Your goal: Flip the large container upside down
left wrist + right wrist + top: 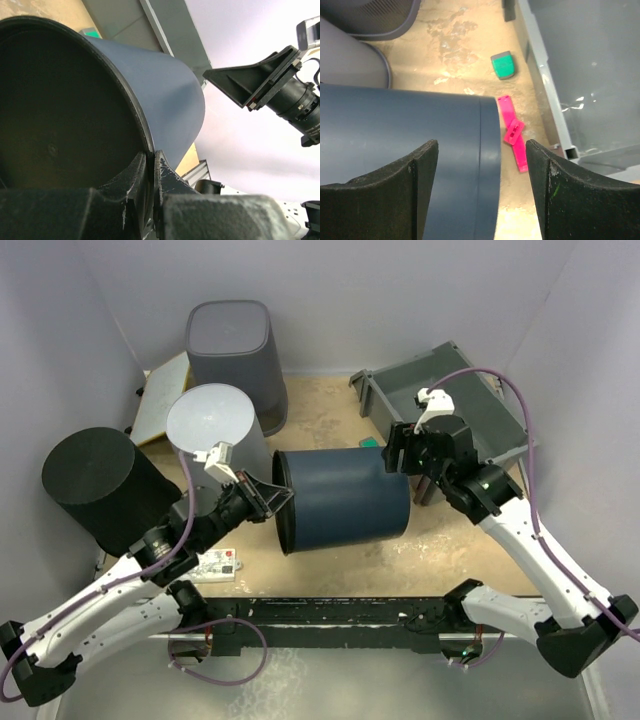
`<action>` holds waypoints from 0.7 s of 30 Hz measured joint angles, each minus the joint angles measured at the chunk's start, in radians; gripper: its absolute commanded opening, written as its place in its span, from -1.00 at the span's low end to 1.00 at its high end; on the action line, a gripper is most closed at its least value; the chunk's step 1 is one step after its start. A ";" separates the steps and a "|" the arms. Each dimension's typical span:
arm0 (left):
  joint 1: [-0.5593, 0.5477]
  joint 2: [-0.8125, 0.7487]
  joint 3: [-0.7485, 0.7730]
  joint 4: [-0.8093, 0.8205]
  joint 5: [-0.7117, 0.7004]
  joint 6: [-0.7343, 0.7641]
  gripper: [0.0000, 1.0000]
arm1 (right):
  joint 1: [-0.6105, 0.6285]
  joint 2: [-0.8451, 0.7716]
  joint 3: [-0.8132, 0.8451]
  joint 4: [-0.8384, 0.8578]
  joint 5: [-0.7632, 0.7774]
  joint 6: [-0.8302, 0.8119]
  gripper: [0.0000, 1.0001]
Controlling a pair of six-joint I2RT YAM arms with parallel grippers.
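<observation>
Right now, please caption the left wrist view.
Left fingers pinch the rim of the dark blue container, tipped sideways.

Clad in white shells with black joints: left arm (100, 605), right arm (548, 552). Black at bases and wrists. Trailing a purple cable (512, 388) along each. Topped by a white camera mount (432, 400). Ending in thick black fingers (385, 200), scuffed, pale-flecked.

1. No word, number or brand can be read in any view.
2. A small white card (215, 566) lies on the tabletop (330, 400) near the open end of the container (345, 500). It carries fine print and a red spot, too small to make out.
3. One finger (555, 192) of the right pincer (480, 147) has a green scrawl, no legible letter.
</observation>
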 measured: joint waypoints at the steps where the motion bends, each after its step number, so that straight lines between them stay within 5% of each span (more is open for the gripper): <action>1: -0.003 0.025 0.029 -0.018 0.006 0.018 -1.00 | 0.000 -0.011 0.000 -0.002 0.015 -0.009 0.47; 21: -0.004 0.429 0.591 -0.291 0.031 0.398 -1.00 | 0.000 -0.116 -0.199 0.055 -0.224 0.064 0.22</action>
